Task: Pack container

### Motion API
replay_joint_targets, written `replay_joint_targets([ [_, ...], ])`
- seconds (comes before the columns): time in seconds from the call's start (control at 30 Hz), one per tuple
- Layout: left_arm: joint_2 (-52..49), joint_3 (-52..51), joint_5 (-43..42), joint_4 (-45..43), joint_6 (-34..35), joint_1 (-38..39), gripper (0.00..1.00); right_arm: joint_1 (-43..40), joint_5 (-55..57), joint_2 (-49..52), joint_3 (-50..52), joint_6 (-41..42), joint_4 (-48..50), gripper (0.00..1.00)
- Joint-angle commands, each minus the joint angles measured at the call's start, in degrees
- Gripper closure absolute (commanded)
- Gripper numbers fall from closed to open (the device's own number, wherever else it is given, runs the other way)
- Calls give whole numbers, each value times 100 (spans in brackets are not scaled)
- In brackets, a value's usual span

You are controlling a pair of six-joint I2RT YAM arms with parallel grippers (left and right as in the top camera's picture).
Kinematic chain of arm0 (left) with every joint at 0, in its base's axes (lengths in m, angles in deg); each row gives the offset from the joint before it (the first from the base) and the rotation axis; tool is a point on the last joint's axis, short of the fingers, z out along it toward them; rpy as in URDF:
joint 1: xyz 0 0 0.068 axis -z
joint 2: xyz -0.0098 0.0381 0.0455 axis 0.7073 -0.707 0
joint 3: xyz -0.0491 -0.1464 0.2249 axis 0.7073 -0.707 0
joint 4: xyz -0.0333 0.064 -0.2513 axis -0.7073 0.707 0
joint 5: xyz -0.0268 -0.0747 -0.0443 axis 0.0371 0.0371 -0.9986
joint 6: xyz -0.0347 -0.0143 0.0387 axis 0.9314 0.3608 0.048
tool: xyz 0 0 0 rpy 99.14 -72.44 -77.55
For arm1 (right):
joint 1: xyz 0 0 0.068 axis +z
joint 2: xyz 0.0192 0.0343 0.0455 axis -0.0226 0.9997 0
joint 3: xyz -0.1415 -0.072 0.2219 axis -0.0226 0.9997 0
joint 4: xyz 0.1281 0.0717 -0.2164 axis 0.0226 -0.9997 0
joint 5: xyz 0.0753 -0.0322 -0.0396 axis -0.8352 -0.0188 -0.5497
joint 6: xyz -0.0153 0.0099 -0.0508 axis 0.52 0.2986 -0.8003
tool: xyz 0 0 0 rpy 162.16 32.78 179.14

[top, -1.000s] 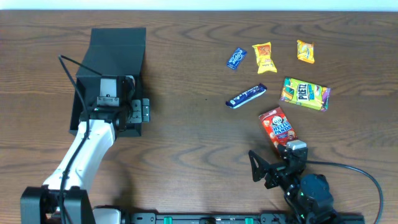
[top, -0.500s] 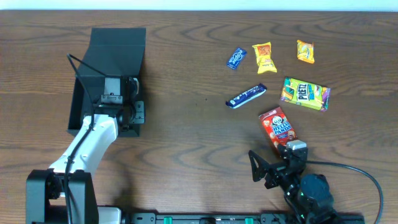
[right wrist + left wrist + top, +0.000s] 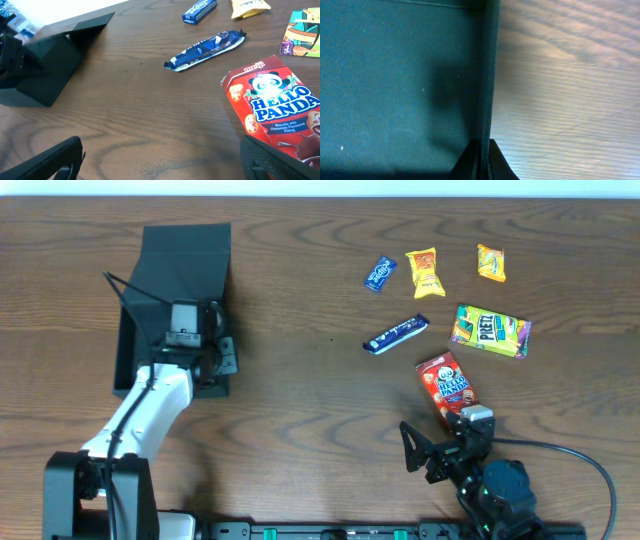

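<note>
The right arm sits folded low at the near edge of the table (image 3: 300, 410), wrist pointing toward the far side. The right gripper (image 3: 160, 147) is spread wide with nothing between its fingers, which show only at the bottom corners of the wrist view. Just ahead of it lies a red biscuit box (image 3: 445, 387), flat and slanted; its near end is close to the gripper's right finger, though I cannot tell whether they touch.

On the other side, the left arm (image 3: 135, 415) stretches from its near base diagonally forward and to the right, with the wrist bent down over the container (image 3: 140, 345). The left gripper (image 3: 213, 358) is clamped on the container's right wall, one finger inside and one outside, as the wrist view shows. The container stands on the left part of the table, open, with its lid (image 3: 185, 255) tipped back on the far side.

Further out on the right lie a blue bar (image 3: 396, 334) and a green box (image 3: 490, 330). Beyond them are a small blue packet (image 3: 380, 273) and two yellow packets (image 3: 424, 272), all well apart from the container.
</note>
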State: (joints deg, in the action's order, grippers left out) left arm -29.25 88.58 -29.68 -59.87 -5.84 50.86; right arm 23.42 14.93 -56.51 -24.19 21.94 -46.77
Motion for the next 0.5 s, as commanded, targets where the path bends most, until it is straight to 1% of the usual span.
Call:
replay_joint_targets([
  [0.0, -22, 81, -125, -190, 671, 398, 94, -52, 20, -35, 31, -74, -2, 1],
  [0.27, -22, 81, -118, -1043, 1600, 1722, 94, -52, 20, -35, 31, -74, -2, 1],
  [0.47, -22, 81, -116, -1305, 2090, 2411, 94, -52, 20, -35, 31, -74, -2, 1],
])
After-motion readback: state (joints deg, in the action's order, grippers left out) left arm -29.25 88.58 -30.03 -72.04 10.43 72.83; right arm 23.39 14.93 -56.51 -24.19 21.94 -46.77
